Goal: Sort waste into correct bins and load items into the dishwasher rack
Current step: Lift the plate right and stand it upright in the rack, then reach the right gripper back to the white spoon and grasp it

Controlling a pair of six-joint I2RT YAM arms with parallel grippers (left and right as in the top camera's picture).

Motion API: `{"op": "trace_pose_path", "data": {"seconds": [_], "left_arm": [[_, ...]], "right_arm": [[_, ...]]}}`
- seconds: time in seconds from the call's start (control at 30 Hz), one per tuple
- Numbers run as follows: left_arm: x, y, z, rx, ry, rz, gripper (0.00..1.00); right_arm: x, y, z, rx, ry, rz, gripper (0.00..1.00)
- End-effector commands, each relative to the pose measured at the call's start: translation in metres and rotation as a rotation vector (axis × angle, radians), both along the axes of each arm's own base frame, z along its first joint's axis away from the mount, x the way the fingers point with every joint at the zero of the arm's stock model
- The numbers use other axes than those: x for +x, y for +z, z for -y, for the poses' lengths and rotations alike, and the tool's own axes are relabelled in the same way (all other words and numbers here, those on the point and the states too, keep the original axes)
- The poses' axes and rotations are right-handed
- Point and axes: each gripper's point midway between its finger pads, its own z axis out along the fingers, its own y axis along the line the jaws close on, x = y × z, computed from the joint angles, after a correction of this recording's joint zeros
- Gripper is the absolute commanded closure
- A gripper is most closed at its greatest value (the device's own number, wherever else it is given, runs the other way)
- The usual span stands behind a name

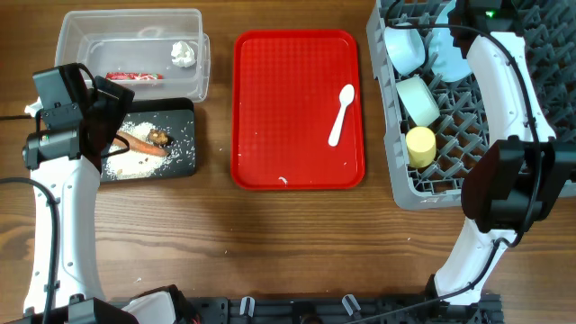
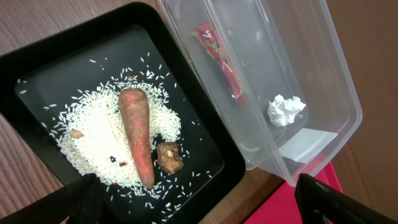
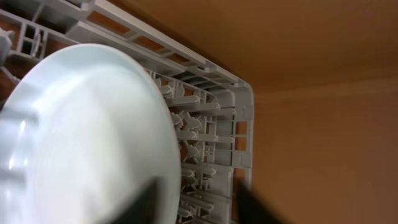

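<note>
**Task status.** All waste is sorted. The clear rectangular plastic tub holds the red-and-white snack wrapper and the crumpled white tissue. The shallow black rectangular tray, just beside the tub at its 6 o'clock side, holds the orange carrot piece, the white rice-like crumbs and the small brown lump.

The large grey plastic grid rack at the 3 o'clock side of the desk carries the small white bowl, the small light blue bowl and the yellow cup. The light blue round plate sits among the pegs at the rack's 12 o'clock end. Its exact tilt cannot be read.

**Remaining.** Only the white plastic spoon is left. It lies flat on the flat red serving tray, toward the tray's 3 o'clock edge.

**Orientation.** The spoon's long axis runs from 1 o'clock to 7 o'clock. The bowl end points to 1 o'clock and the handle end to 7 o'clock.

**End effectors.** The left end effector is spread wide and empty above the black tray. The right end effector has its fingers apart. The plate rim lies against one finger, and rack shows between the rim and the other. On this evidence the plate is judged unclamped.
</note>
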Motion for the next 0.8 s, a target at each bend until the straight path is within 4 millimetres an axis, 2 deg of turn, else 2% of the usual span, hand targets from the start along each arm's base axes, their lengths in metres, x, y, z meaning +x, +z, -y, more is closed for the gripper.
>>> {"op": "trace_pose_path", "data": {"seconds": [0.0,0.1,0.2,0.3,0.33,0.4,0.43,0.5,0.57,0.6,0.67,0.73,0.77], "left_arm": [[0.001,0.005,-0.001,0.008,-0.016,0.009,0.00],[0.001,0.005,-0.001,0.008,-0.016,0.009,0.00],[0.001,0.005,-0.001,0.008,-0.016,0.009,0.00],[0.001,0.005,-0.001,0.008,-0.016,0.009,0.00],[0.001,0.005,-0.001,0.008,-0.016,0.009,0.00],[0.001,0.005,-0.001,0.008,-0.016,0.009,0.00],[0.001,0.005,-0.001,0.008,-0.016,0.009,0.00],[0.001,0.005,-0.001,0.008,-0.016,0.009,0.00],[0.001,0.005,-0.001,0.008,-0.016,0.009,0.00],[0.001,0.005,-0.001,0.008,-0.016,0.009,0.00],[0.001,0.005,-0.001,0.008,-0.016,0.009,0.00],[0.001,0.005,-0.001,0.008,-0.016,0.009,0.00],[0.001,0.005,-0.001,0.008,-0.016,0.009,0.00]], "right_arm": [[0.002,0.008,-0.005,0.112,-0.059,0.110,0.00],[-0.002,0.031,-0.012,0.206,-0.112,0.225,0.00],[-0.010,0.059,-0.036,0.328,-0.100,0.312,0.00],[-0.026,0.088,-0.088,0.566,-0.022,0.359,0.00],[-0.031,0.092,-0.102,0.633,-0.004,0.356,0.00],[-0.047,0.093,-0.151,0.839,0.074,0.284,0.00],[-0.059,0.088,-0.186,0.959,0.144,0.196,0.00],[-0.078,0.078,-0.236,1.127,0.230,0.056,0.00],[-0.092,0.061,-0.274,1.251,0.242,-0.060,0.00],[-0.099,0.042,-0.293,1.294,0.186,-0.121,0.00],[-0.103,0.014,-0.299,1.280,0.054,-0.144,0.00],[-0.109,-0.024,-0.289,1.238,-0.222,-0.110,0.00],[-0.112,-0.036,-0.288,1.220,-0.278,-0.108,0.00]]}}
